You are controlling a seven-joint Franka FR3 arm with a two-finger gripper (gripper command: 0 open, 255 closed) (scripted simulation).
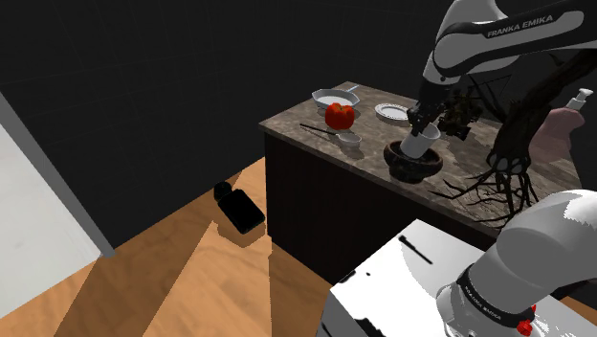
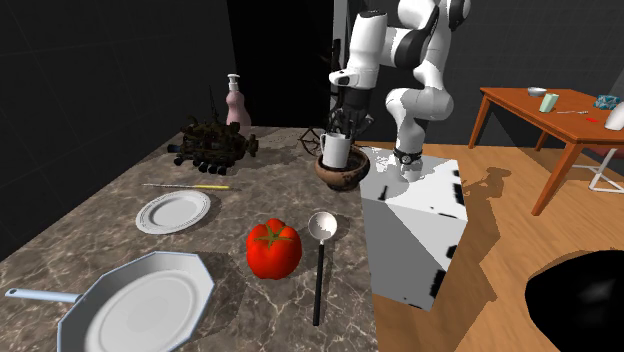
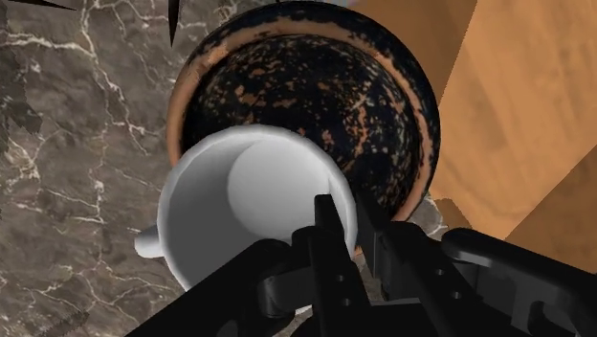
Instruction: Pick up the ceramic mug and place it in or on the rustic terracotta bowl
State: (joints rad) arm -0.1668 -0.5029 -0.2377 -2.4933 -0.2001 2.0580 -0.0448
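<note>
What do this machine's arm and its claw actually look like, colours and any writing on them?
The arm is glossy white, built of rounded segments with dark joints, and bears light FRANKA EMIKA lettering. Its gripper is all black, with two slim, flat fingers.

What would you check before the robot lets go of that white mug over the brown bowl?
1. Grip: ok. The gripper clasps the white mug by its rim.
2. Mug over the brown bowl: ok. It is within the opening, though toward one side.
3. Room inside the bowl: ok. Nothing else lies in it.
4. Mug's base touching the bowl: cannot tell.
5. Bowl away from the edge of the counter: not ok. It stands right by the edge, so a gentle release seems wise.
</note>
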